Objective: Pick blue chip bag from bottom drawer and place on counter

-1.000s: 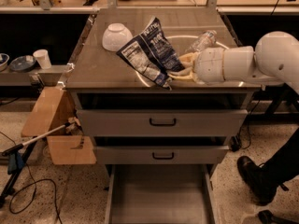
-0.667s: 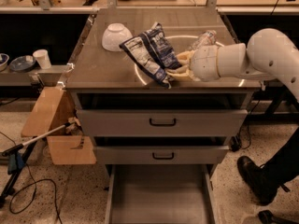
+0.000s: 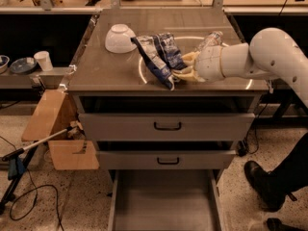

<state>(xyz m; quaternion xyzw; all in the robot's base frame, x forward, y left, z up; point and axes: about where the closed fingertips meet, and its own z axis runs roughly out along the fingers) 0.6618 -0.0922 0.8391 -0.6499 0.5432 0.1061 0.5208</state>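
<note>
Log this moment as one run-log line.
gripper: above counter, clamping right edge of blue chip bag | blue chip bag: over counter, right of white bowl | bottom drawer: open, no bag inside

The gripper is over the counter at the right edge of the blue chip bag; it clamps the foil. The bag's print is too small to read. The arm (cut off at the right edge) hides all but 1 end of a clear bottle and part of the white ring. The bottom drawer runs off the lower edge. A person's dark leg is cropped at the right.
</note>
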